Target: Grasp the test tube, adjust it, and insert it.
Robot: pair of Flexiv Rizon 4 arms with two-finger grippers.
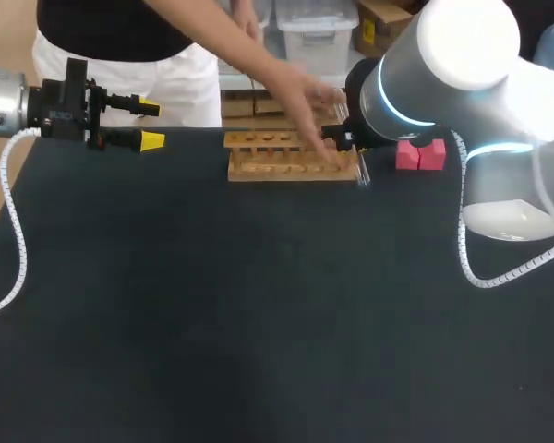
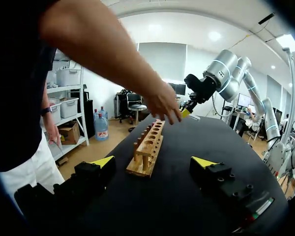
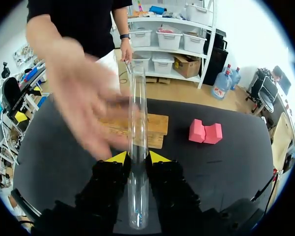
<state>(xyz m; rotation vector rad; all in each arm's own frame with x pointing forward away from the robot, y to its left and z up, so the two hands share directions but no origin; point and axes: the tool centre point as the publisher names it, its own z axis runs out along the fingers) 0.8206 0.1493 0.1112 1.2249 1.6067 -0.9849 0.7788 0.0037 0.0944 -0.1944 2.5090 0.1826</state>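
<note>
A clear glass test tube (image 3: 137, 123) stands between the yellow tips of my right gripper (image 3: 138, 157), which is shut on it. A wooden test tube rack (image 1: 291, 166) with a row of holes lies at the table's far middle. The right gripper (image 1: 344, 140) hovers by the rack's right end, and the tube's lower end (image 1: 363, 173) shows beside that end. A person's hand (image 1: 309, 101) reaches over the rack (image 3: 156, 125), just ahead of the tube. My left gripper (image 1: 150, 124) is open at the far left, with the rack (image 2: 148, 147) some way ahead of its empty fingers (image 2: 103, 161).
A pink block (image 1: 420, 154) sits right of the rack, also ahead of the right gripper and to one side (image 3: 205, 132). The person's arm (image 2: 113, 54) crosses the table's far edge. Dark tabletop (image 1: 258, 323) spreads in front of the rack.
</note>
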